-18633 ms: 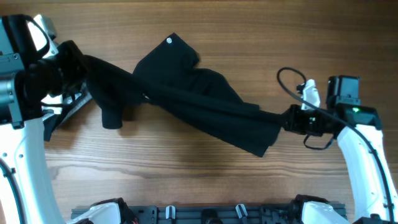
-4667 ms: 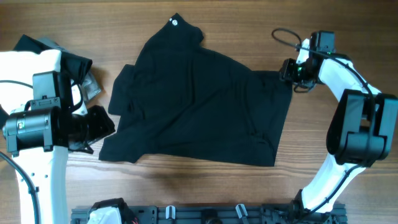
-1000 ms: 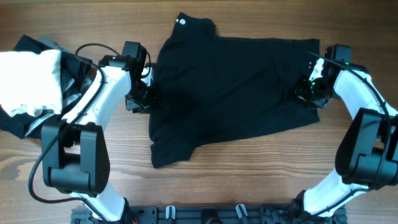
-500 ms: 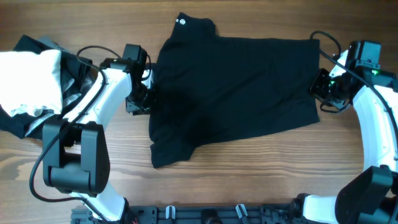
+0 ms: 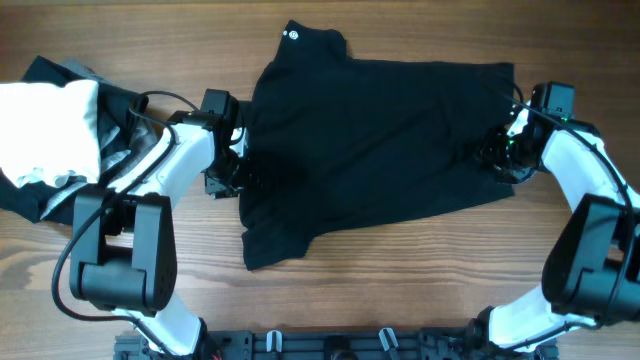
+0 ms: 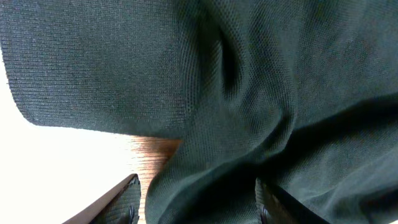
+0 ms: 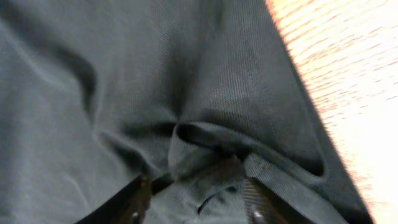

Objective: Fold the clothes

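Note:
The large black shirt [image 5: 370, 130] of the clothes lies spread flat across the middle of the table, its small white logo [image 5: 292, 35] at the far left corner. My left gripper [image 5: 228, 178] is at the shirt's left edge. In the left wrist view its jaws [image 6: 196, 199] stand open, with a loose ridge of black fabric [image 6: 249, 74] between them. At the shirt's right edge, my right gripper [image 5: 497, 158] is low on the cloth. The right wrist view shows its jaws [image 7: 196, 193] open over a small bunched fold [image 7: 205, 146].
A pile of other clothes sits at the far left: a white piece [image 5: 45, 130] on top, black cloth [image 5: 45, 70] behind it and a grey piece [image 5: 125, 150] beside it. Bare wooden table [image 5: 400, 270] lies in front of the shirt.
My right gripper has opened from shut, letting go of the shirt's right edge; it swung out right, then came back onto the cloth. The left jaws opened about halfway from shut. The shirt has gone from a twisted strip to lying spread flat.

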You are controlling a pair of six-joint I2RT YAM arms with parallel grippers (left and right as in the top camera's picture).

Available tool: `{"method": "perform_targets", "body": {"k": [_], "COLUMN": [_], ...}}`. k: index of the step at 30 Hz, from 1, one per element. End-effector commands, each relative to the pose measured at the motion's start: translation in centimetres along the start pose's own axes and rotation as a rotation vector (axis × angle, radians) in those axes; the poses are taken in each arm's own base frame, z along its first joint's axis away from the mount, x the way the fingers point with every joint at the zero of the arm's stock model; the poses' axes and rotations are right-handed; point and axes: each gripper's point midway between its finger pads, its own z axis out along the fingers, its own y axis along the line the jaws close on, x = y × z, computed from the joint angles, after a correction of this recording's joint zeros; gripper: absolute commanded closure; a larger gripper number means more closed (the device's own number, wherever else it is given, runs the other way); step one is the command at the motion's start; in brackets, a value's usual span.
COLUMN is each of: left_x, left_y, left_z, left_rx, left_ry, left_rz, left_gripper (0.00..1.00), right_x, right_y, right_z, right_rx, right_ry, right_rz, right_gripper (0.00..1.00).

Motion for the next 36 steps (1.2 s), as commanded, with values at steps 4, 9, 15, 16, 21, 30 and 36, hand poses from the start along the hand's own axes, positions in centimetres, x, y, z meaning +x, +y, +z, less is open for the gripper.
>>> {"method": "perform_targets", "body": {"k": [4, 9, 15, 16, 21, 30, 36], "left_x": [0.3, 0.3, 0.3, 0.3, 0.3, 1.0, 2.7], "left_y": [-0.2, -0.2, -0.2, -0.2, -0.1, 0.1, 0.5], "left_z": [0.6, 0.6, 0.6, 0.6, 0.6, 0.5, 0.3], "left_rx": [0.012, 0.012, 0.012, 0.012, 0.012, 0.003, -0.015], "left_ry": [0.015, 0.017, 0.017, 0.017, 0.017, 0.046, 0.114], "left_rz": [0.005, 0.006, 0.005, 0.005, 0.005, -0.001, -0.018], "left_gripper": [0.42, 0.42, 0.42, 0.42, 0.42, 0.41, 0.38], "right_x": [0.9, 0.9, 4.1, 5.0, 7.7, 11.2, 11.4], "right_y": [0.9, 0.4, -4.7, -5.3, -6.3, -7.6, -7.8], "right_z": [1.2, -1.3, -8.7, -9.6, -12.0, -13.1, -13.2], "right_rx": [-0.07, -0.016, 0.305, 0.342, 0.401, 0.503, 0.51], "right_ry": [0.049, 0.017, -0.053, -0.054, -0.021, 0.088, 0.1], "right_rz": [-0.008, -0.062, 0.289, 0.334, 0.371, 0.443, 0.416], "right_gripper": [0.83, 0.96, 0.96, 0.96, 0.96, 0.94, 0.53]}}
